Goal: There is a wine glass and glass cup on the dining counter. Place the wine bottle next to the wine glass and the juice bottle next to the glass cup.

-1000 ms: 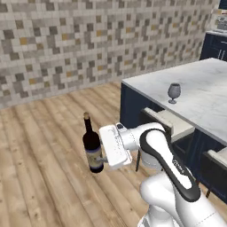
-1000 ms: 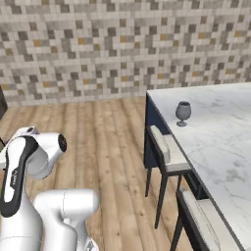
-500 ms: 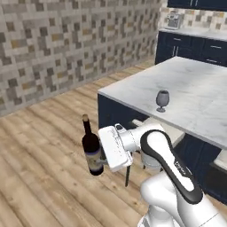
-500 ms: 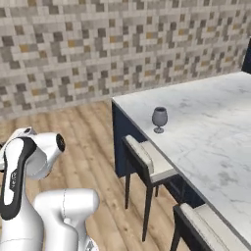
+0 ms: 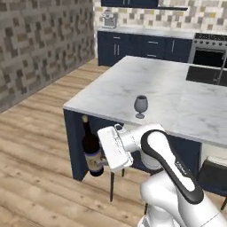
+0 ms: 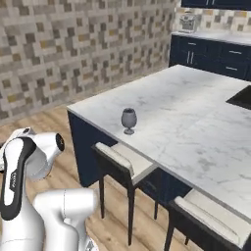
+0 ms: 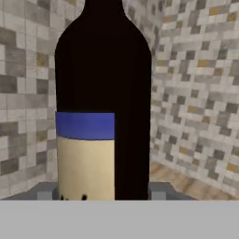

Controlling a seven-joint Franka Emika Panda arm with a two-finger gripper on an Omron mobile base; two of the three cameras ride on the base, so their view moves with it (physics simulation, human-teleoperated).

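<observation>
Clamped in the end effector (image 5: 103, 155), the tall dark glass wine bottle (image 5: 91, 148) is held upright, below the white marble bench (image 5: 177, 99); the grey stemmed wine glass (image 5: 140, 106) stands up and right.

No legible text, brand, number or sign was present; the wine bottle (image 7: 102, 93) carried a tan label (image 7: 86, 168) under a blue band; a few dark marks at its lower edge could not be read.
</observation>
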